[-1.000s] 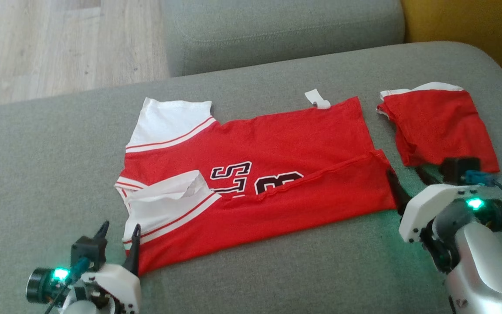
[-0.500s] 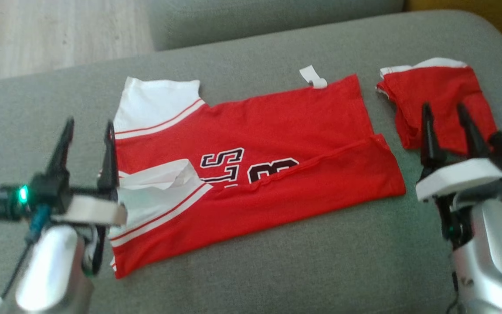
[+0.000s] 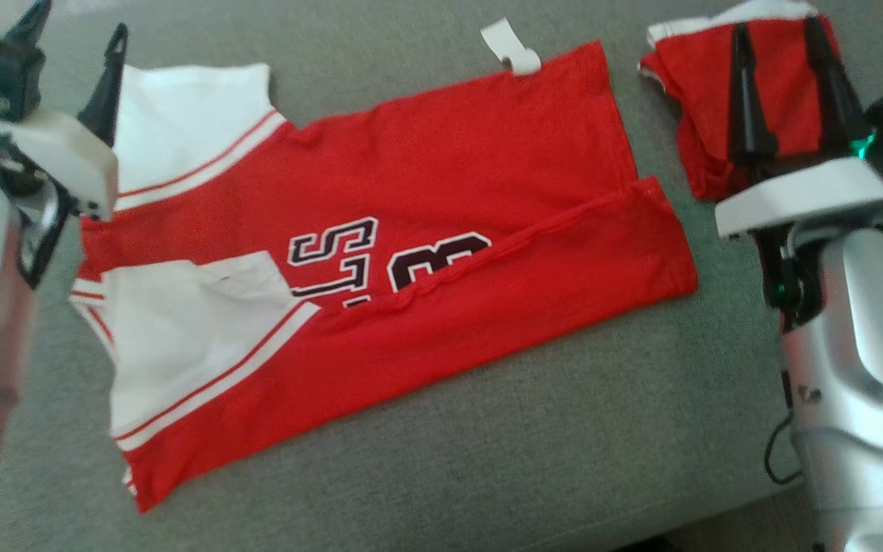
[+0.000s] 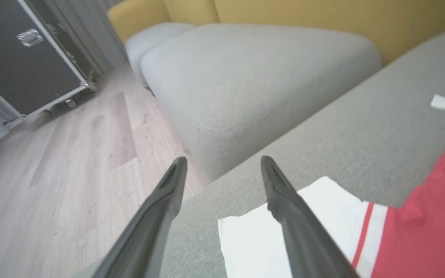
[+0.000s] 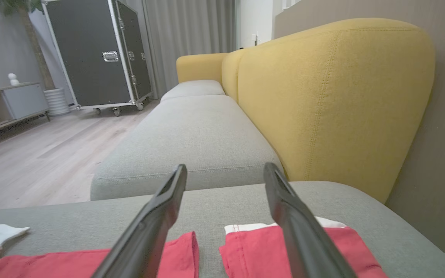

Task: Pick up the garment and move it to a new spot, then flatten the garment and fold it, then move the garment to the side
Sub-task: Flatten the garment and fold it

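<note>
Raising left gripper (image 3: 77, 19) and right gripper (image 3: 776, 27) clear of jersey (image 3: 380, 253) since a second ago, both spread wide, gripping nothing. Left wrist: hovering over jersey's white sleeve (image 4: 334, 208). Right wrist: hovering over second red piece (image 5: 303, 247). Leaving jersey half-folded on sofa (image 3: 487, 460); likely lining up next fold.

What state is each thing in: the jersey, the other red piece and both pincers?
jersey: flat on the couch, near edge folded over its front.
small red garment: folded, apart from the jersey.
left pincer: open, empty, at the far white sleeve.
right pincer: open, empty, over the small red garment.
</note>
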Tool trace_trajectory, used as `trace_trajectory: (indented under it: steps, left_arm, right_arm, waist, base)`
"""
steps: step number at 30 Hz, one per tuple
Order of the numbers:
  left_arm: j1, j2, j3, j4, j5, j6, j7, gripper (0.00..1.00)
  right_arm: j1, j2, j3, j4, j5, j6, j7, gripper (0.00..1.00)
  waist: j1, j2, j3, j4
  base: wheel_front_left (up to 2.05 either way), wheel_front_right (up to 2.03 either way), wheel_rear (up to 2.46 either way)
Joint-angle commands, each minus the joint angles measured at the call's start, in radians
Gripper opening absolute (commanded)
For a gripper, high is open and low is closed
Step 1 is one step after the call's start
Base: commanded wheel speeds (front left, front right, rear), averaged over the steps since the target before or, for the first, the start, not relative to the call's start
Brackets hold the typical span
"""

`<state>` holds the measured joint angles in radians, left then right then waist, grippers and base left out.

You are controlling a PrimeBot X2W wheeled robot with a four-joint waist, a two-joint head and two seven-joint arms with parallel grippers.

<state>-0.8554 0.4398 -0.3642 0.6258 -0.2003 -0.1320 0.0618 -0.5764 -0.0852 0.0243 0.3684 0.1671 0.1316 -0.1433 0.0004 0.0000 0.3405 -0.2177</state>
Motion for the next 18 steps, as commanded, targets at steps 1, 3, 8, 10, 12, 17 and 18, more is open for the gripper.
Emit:
trace_trajectory:
  steps: [1, 3, 8, 10, 12, 17, 18]
  left_arm:
    - [-0.072, 0.073, -0.032, -0.002, -0.038, 0.002, 0.039, 1.0]
    - [-0.121, 0.108, -0.107, 0.025, -0.096, 0.002, 0.085, 1.0]
    - [-0.197, 0.174, -0.215, 0.074, -0.196, 0.002, 0.157, 1.0]
    - [-0.222, 0.2, -0.255, 0.103, -0.227, 0.002, 0.185, 1.0]
    - [-0.241, 0.214, -0.283, 0.131, -0.255, 0.002, 0.207, 1.0]
    - [-0.263, 0.228, -0.339, 0.191, -0.316, 0.001, 0.264, 1.0]
    - [-0.267, 0.229, -0.346, 0.202, -0.324, 0.001, 0.271, 1.0]
  right_arm:
    - [-0.041, 0.007, 0.025, -0.035, -0.001, -0.001, -0.014, 1.0]
    - [-0.058, 0.007, 0.029, -0.033, 0.0, -0.001, -0.02, 1.0]
    - [-0.074, 0.008, 0.042, -0.029, 0.003, -0.001, -0.037, 1.0]
    - [-0.074, 0.01, 0.044, -0.022, 0.006, -0.001, -0.045, 1.0]
    - [-0.072, 0.012, 0.045, -0.016, 0.008, -0.001, -0.052, 1.0]
    - [-0.071, 0.016, 0.045, -0.003, 0.011, -0.001, -0.065, 1.0]
    - [-0.072, 0.016, 0.043, 0.0, 0.011, -0.001, -0.066, 1.0]
  waist:
    - [-0.0004, 0.0, 0.075, -0.052]
    - [-0.0004, 0.0, 0.101, -0.061]
    - [-0.0004, 0.0, 0.137, -0.078]
    - [-0.0004, 0.0, 0.148, -0.084]
    - [-0.0004, 0.0, 0.154, -0.086]
    - [-0.0004, 0.0, 0.159, -0.089]
    - [-0.0004, 0.0, 0.159, -0.089]
  base:
    - [0.0, 0.0, 0.0]
    - [0.0, 0.0, 0.0]
    - [0.0, 0.0, 0.0]
    - [0.0, 0.0, 0.0]
    - [0.0, 0.0, 0.0]
    - [0.0, 0.0, 0.0]
    - [0.0, 0.0, 0.0]
